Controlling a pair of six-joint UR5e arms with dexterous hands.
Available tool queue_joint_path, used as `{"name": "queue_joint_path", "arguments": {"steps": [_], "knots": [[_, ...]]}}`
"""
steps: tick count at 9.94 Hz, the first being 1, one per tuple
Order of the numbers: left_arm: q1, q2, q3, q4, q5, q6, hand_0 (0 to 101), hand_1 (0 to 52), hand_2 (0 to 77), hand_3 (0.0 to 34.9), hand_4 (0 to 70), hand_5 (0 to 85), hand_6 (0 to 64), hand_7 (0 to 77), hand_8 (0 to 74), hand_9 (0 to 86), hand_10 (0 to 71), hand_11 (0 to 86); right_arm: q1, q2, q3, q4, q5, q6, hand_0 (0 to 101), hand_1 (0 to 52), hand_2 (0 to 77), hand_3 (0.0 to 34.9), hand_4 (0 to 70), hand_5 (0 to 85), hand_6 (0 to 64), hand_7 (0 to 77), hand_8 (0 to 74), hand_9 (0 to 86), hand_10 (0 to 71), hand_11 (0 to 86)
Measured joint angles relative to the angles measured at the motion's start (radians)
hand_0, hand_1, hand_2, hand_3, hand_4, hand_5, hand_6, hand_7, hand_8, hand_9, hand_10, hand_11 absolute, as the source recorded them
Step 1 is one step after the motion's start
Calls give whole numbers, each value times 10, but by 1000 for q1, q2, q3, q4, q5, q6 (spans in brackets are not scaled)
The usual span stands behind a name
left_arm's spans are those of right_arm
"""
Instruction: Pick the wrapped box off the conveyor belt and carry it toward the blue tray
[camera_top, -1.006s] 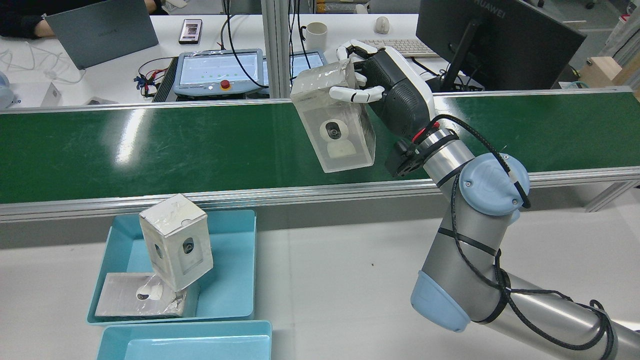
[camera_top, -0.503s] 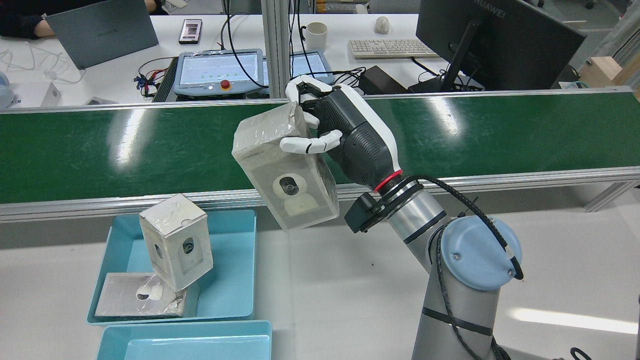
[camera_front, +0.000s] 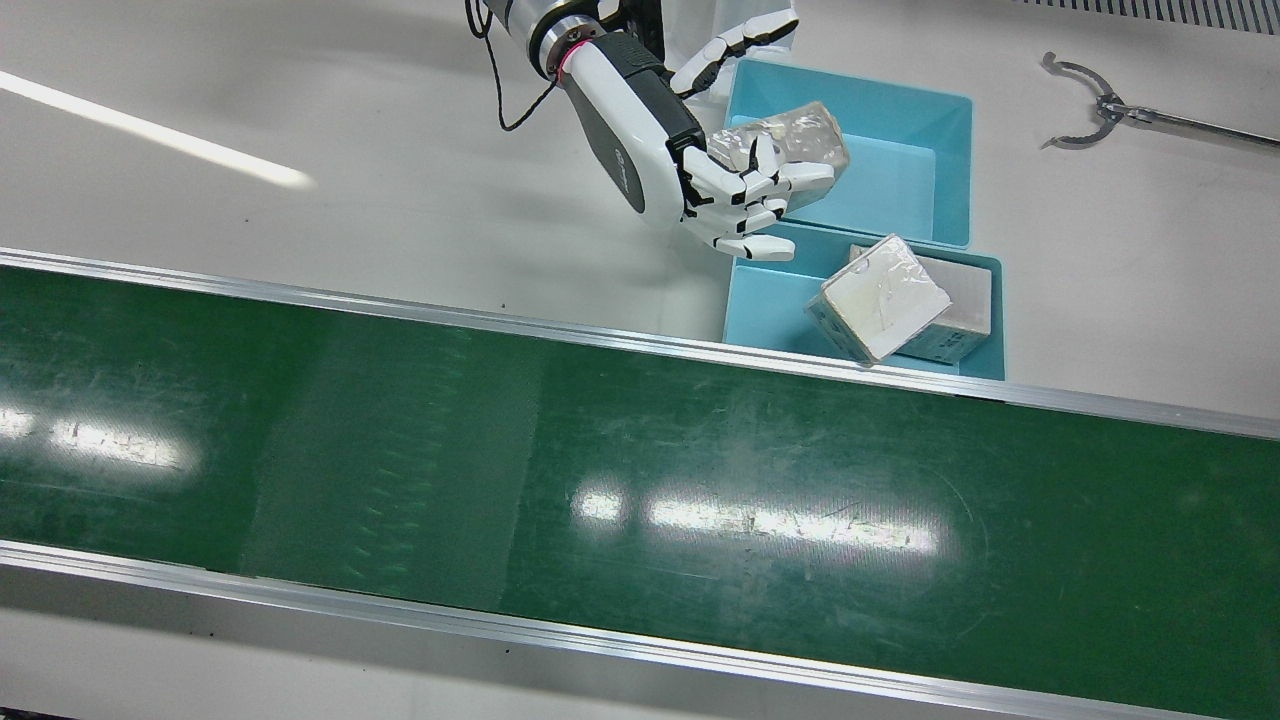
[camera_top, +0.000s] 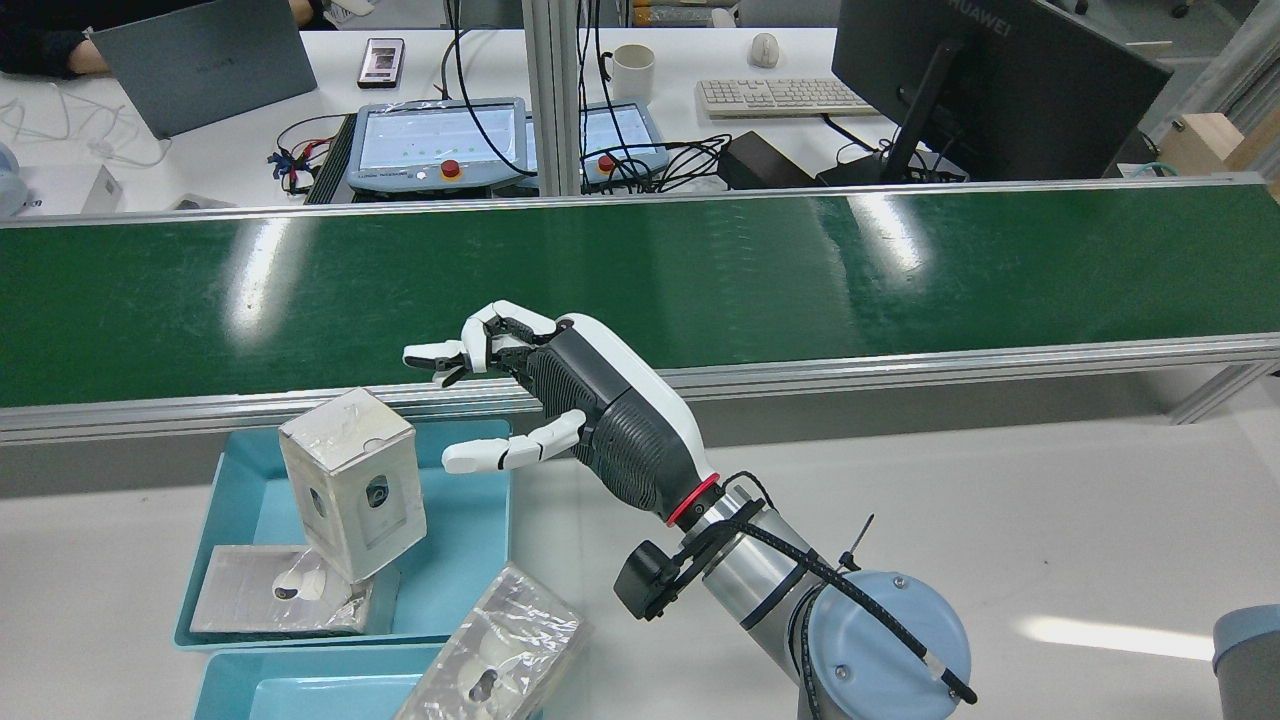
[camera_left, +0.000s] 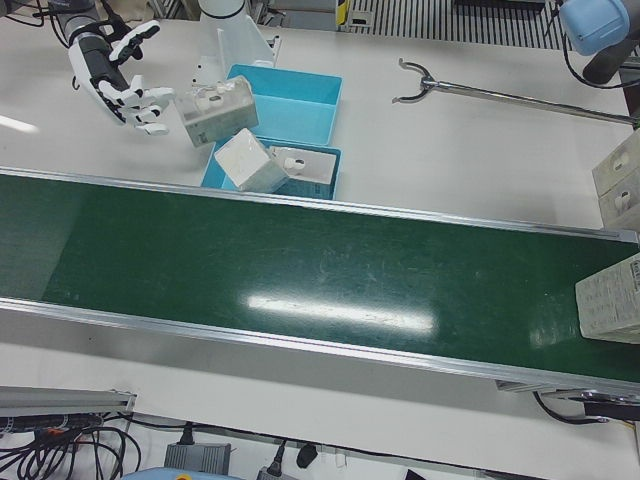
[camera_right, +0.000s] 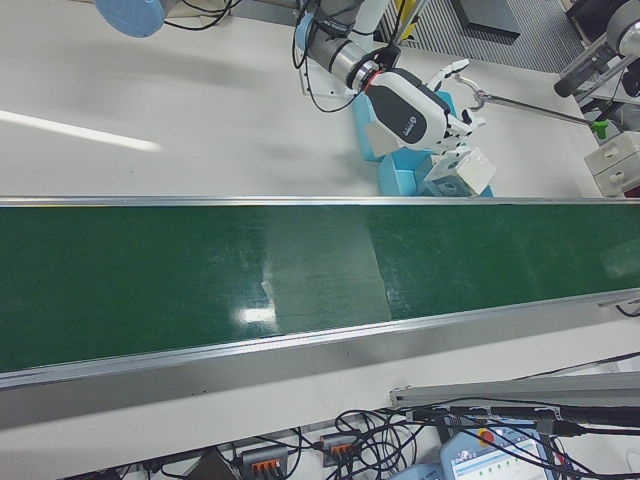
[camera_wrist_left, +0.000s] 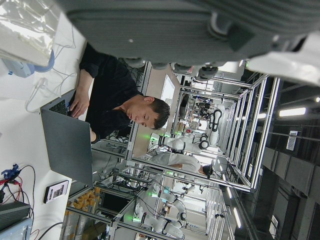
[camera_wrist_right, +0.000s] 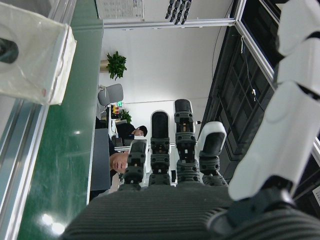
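The wrapped box lies tilted at the right rim of the nearer blue tray, free of any hand. It also shows as the box over that tray. My right hand is open with spread fingers and holds nothing. It hovers over the right edge of the farther blue tray, above and apart from the box. In the front view the right hand is just left of the box. The green conveyor belt is bare but for a white box at its end. My left hand shows only as a dark underside.
The farther tray holds an upright wrapped box leaning on a flat one. A long grabber tool lies on the table. Stacked boxes and a white box stand at the belt's end. Desks with a monitor lie beyond.
My right hand carried the wrapped box from above the belt down toward the trays, then opened. The box has left the hand and now lies at the nearer tray.
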Motion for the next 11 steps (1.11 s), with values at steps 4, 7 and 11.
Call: {"name": "queue_joint_path", "arguments": {"steps": [4,7,11], "knots": [[0,0,0,0,0,0,0,0,5,0,0,11,0,0,0,0,5,0,10,-9,36,2,-8,-21,415,76,180,0,109,644,344,278,164,267,87,125],[0,0,0,0,0,0,0,0,5,0,0,11,0,0,0,0,0,0,162,-33,90,-134,-36,-31,449,109,169,0,125,644,295,529,136,213,76,93],[0,0,0,0,0,0,0,0,5,0,0,11,0,0,0,0,0,0,412,-85,59,-219,-176,2,484,158,120,134,27,131,0,147,0,16,0,16]]}}
